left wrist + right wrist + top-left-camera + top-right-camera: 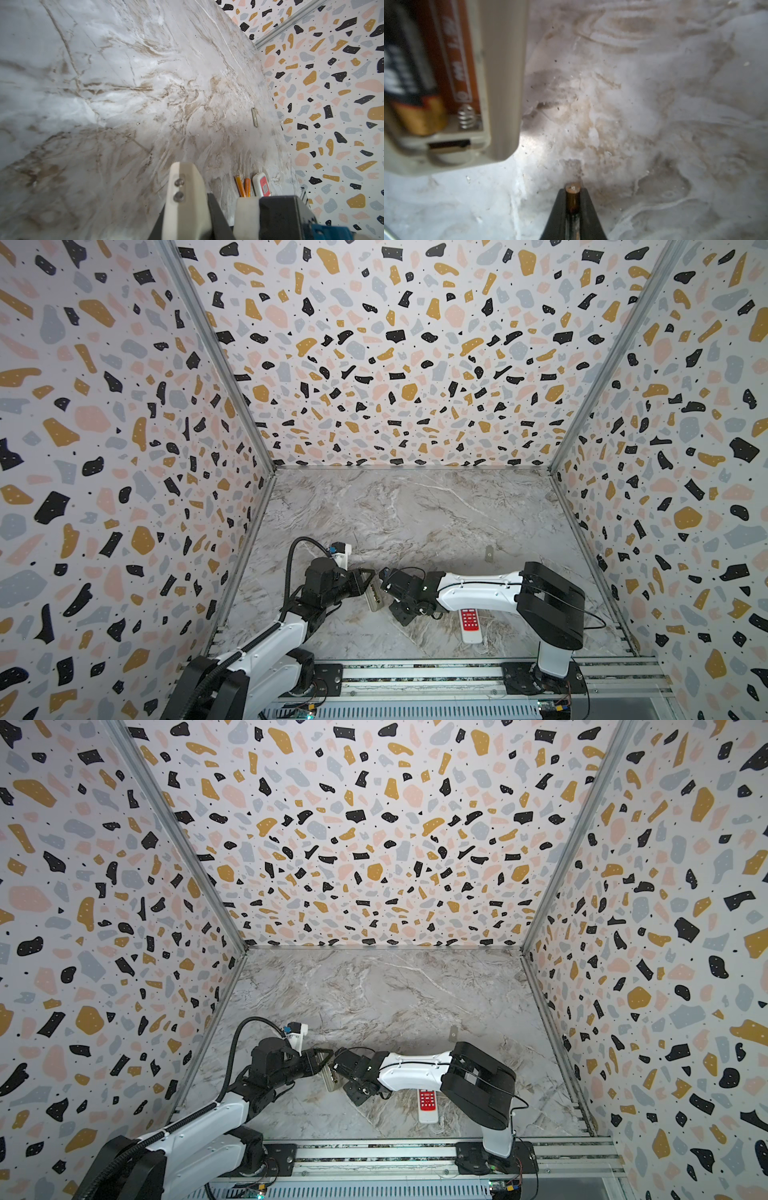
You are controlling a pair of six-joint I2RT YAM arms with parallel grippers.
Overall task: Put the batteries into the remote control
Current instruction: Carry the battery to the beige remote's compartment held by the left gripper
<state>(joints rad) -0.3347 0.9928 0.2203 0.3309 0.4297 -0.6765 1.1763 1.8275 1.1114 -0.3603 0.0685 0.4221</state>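
— While the right hand (572,193) clamps a slim black, gold-ended battery (572,198), where is the beige plastic remote (500,83)?
— Just beside that hand, an orange cylindrical battery (456,62) inside, near the closed left hand (370,573).

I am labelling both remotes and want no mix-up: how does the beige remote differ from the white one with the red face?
The beige remote is clamped in the left gripper; the white remote lies on the table, held by nothing. The beige remote shows its open back with one battery inside; the white remote shows its red button face. Both are slim, light-coloured bars.
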